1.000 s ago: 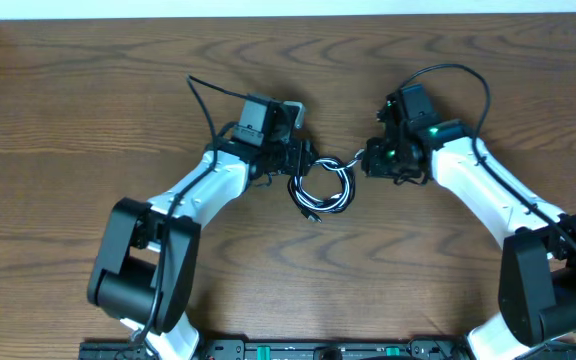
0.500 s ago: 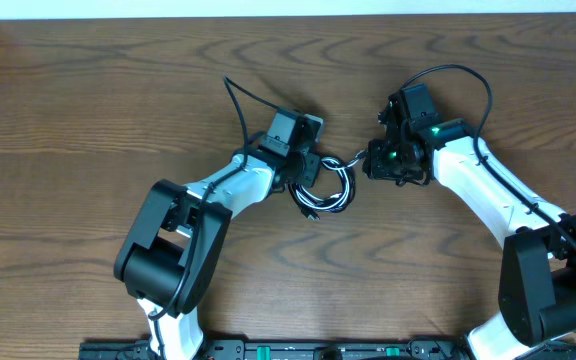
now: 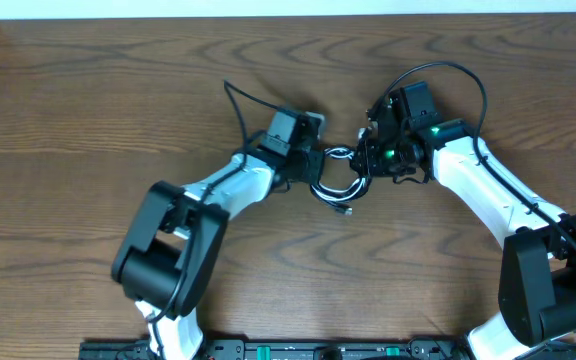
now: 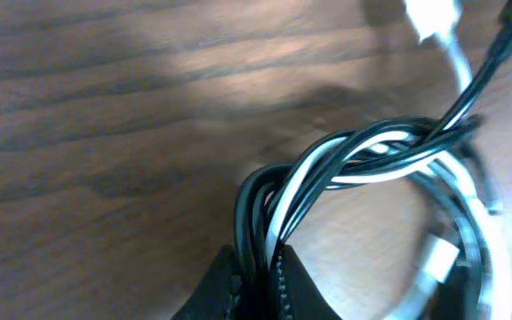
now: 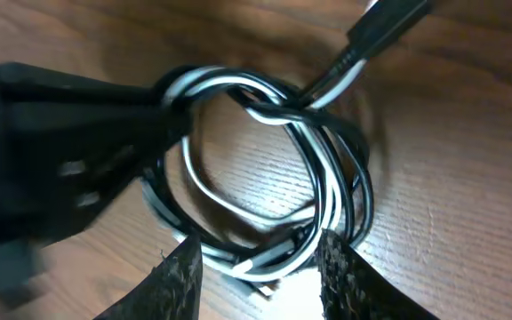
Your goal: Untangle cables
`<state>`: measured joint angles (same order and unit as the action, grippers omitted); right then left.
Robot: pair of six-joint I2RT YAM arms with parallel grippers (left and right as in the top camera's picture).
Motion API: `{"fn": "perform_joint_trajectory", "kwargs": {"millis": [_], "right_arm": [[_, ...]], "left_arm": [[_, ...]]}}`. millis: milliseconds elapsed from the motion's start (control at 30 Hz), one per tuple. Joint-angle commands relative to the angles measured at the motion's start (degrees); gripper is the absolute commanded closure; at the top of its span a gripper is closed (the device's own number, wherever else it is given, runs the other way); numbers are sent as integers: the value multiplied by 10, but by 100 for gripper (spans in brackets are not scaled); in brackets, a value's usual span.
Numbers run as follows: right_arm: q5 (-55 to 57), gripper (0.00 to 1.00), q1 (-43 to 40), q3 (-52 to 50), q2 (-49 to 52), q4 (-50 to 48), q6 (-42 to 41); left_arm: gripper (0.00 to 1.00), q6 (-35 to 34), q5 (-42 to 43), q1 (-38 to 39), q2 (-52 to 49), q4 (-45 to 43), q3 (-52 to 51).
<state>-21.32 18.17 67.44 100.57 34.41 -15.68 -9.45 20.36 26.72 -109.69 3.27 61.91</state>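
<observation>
Soft, even light is falling on the overhead view, with faint shadows lying under the arms (image 3: 218, 185). Glare is washing out the table (image 4: 194, 80) in the left wrist view, and the cables (image 4: 354, 160) are blurring toward its right edge

One desk (image 3: 88, 100) bore one cable bundle (image 3: 336, 188): one white cable (image 4: 452, 58), black cables (image 4: 252, 209) too entwined to count. Present were one left end effector (image 3: 316, 170), one right end effector (image 3: 364, 160).
</observation>
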Motion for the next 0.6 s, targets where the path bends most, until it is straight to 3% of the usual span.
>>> {"fn": "perform_joint_trajectory", "kwargs": {"millis": [0, 67, 200, 333, 567], "right_arm": [[14, 62, -1, 10, -10, -9, -8], [17, 61, -1, 10, -9, -24, -15], [19, 61, -1, 10, -2, -23, -16], [82, 63, -2, 9, 8, -7, -66], [159, 68, -18, 8, 34, 32, -100]], "left_arm": [[93, -80, 116, -27, 73, -6, 12], [93, -123, 158, -37, 92, -6, 12], [93, -150, 222, -40, 98, -10, 12], [93, -156, 263, -42, 98, -25, 12], [92, -259, 365, -80, 99, -145, 12]]}}
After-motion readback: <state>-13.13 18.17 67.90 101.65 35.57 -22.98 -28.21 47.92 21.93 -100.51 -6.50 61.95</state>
